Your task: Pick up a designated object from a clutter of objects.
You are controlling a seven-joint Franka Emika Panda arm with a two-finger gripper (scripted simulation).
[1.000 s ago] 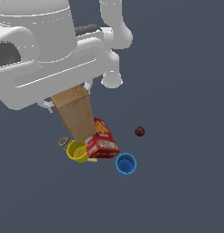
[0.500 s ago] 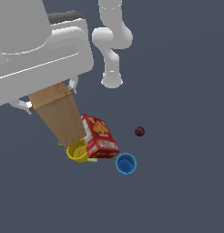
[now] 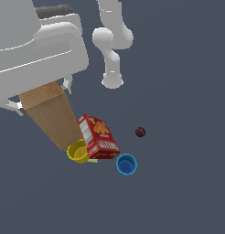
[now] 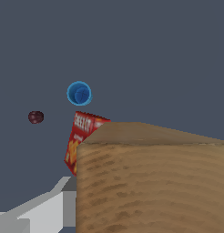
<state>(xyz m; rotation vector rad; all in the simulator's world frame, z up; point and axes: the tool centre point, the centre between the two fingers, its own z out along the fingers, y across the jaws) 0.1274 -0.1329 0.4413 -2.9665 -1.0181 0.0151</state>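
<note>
1. the arm [image 3: 112, 50] fills the upper part of the exterior view, its big white wrist housing looming close to the camera, so you read the grasp mostly by what hangs below it.
2. there's your target: the tan-brown block [image 3: 52, 116] hangs tilted under that housing, its top end tucked between the gripper [image 3: 41, 96], whose fingers sit clamped on it at either side. the wrist view confirms it, the block's wood-grain face crowding the lens. it looks lifted, though its lower end sits just above the yellow cup in this view, so i can't tell whether it's clear.
3. the red printed box [image 3: 98, 136] lies just beside the block's lower end on the exterior view's right. go straight up, no sideways drift, or that low corner could clip it.
4. the yellow cup [image 3: 78, 151] sits near the block's bottom edge. keep the squeeze steady; a long block held at one end likes to swing.
5. the blue cup [image 3: 126, 164] stands well clear.
6. the small dark red ball [image 3: 140, 132] sits well apart, no worry.
</note>
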